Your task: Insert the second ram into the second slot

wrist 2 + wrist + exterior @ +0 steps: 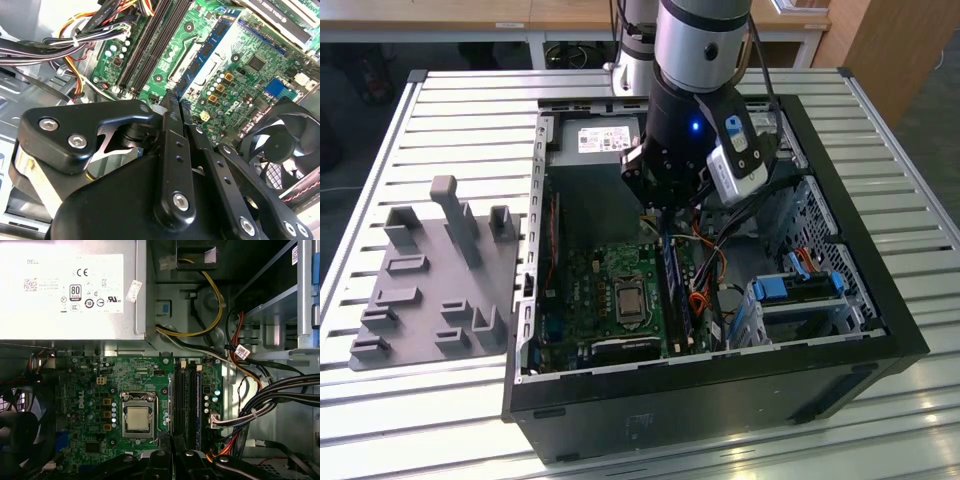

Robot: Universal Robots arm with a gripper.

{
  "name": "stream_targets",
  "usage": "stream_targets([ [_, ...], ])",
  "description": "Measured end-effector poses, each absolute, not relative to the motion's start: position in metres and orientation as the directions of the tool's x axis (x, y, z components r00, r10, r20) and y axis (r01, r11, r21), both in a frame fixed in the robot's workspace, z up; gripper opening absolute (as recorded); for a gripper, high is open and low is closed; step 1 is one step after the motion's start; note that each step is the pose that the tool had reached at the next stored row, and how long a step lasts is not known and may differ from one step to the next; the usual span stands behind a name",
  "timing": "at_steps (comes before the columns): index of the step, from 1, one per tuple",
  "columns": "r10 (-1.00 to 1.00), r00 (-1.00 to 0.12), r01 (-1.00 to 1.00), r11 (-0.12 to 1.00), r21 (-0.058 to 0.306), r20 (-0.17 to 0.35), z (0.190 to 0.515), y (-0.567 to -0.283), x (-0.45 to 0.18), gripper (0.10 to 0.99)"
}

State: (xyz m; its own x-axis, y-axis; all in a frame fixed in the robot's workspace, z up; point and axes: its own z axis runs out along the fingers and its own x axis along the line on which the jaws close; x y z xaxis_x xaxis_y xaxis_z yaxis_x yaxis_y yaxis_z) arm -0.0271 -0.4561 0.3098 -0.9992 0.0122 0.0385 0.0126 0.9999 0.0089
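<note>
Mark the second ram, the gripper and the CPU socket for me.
second ram (210, 52), second wrist view, middle of its blue face.
gripper (174, 97), second wrist view, between its fingertips.
CPU socket (137, 419), first wrist view, centre of the silver chip.

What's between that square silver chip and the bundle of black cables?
The long black memory slots, plus a row of small capacitors, in the first wrist view.

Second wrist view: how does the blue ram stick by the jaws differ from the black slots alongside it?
The second ram is blue with dark chips on its face; the slots are plain black channels in the green motherboard. The ram sits at the closed jaw tips of the gripper; the slots lie apart from it, nearer the cable bundle. Both are long and narrow and run roughly parallel.
</note>
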Motion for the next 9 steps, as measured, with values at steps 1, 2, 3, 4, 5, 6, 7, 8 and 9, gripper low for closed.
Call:
stream_targets([
  [1,0.012,-0.999,0.013,1.000,0.009,0.039,0.3095,-0.4561,-0.0270,0.137],
  [2,0.012,-0.999,0.013,1.000,0.009,0.039,0.3091,-0.4561,-0.0270,0.137],
  [3,0.012,-0.999,0.013,1.000,0.009,0.039,0.3085,-0.4561,-0.0270,0.137],
  [4,0.012,-0.999,0.013,1.000,0.009,0.039,0.3078,-0.4561,-0.0270,0.137],
  [5,0.012,-0.999,0.013,1.000,0.009,0.039,0.3072,-0.4561,-0.0270,0.137],
  [6,0.012,-0.999,0.013,1.000,0.009,0.040,0.3066,-0.4561,-0.0270,0.137],
  [7,0.012,-0.999,0.013,1.000,0.009,0.040,0.3060,-0.4561,-0.0270,0.137],
  [8,0.012,-0.999,0.013,1.000,0.009,0.040,0.3053,-0.4561,-0.0270,0.137],
  [9,0.012,-0.999,0.013,1.000,0.009,0.040,0.3047,-0.4561,-0.0270,0.137],
])
